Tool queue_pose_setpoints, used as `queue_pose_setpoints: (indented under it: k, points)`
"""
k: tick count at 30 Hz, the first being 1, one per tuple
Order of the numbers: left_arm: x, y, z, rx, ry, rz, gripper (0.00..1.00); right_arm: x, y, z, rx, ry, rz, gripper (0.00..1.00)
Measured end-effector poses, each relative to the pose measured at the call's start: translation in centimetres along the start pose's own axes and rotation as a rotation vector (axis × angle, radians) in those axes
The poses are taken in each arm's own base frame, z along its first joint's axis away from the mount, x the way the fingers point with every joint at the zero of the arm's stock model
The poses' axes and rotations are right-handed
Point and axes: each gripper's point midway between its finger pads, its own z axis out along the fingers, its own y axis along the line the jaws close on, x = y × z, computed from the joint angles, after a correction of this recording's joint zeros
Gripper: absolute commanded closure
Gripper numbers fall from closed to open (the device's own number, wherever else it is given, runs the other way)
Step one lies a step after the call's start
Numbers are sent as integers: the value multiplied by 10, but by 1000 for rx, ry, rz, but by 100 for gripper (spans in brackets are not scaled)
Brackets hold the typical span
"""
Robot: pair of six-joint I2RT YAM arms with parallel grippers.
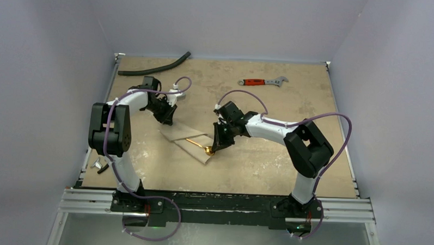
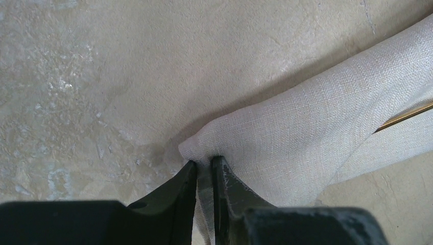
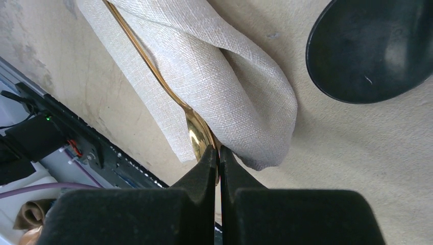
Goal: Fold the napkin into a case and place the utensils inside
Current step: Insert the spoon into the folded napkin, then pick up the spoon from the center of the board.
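Pinching a corner fold of the napkin (image 2: 306, 132), left gripper (image 2: 204, 166) jaws nearly together on cloth. Right gripper (image 3: 218, 153) clenched on bowl tip of gold spoon (image 3: 196, 135); handle tucked inside folded napkin, mid-table (image 1: 268, 157), between arms.

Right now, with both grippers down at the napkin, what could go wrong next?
The left gripper pinches only a small bunch of the napkin at its folded end; a pull could slip off or open the fold. The right gripper is shut on the slick bowl tip of the spoon, which may twist or slide out of the cloth.
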Motion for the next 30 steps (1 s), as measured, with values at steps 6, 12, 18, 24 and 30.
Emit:
queue_pose_setpoints:
  k: [6, 12, 18, 24, 30]
  points:
    - [-1, -1, 0, 4, -7, 3, 85, -10, 11, -7, -4, -15, -9, 100]
    - [-1, -3, 0, 19, -4, 10, 85, -18, 14, -2, -2, -23, -14, 100]
    - [-1, -4, 0, 31, 2, 10, 86, -14, 1, 17, 28, 6, -1, 59]
    - [5, -14, -2, 69, 23, -9, 85, -24, 9, 3, 31, -42, -18, 24]
    - [6, -18, -5, 91, 41, -18, 85, -36, 16, -34, 14, -111, -4, 22]
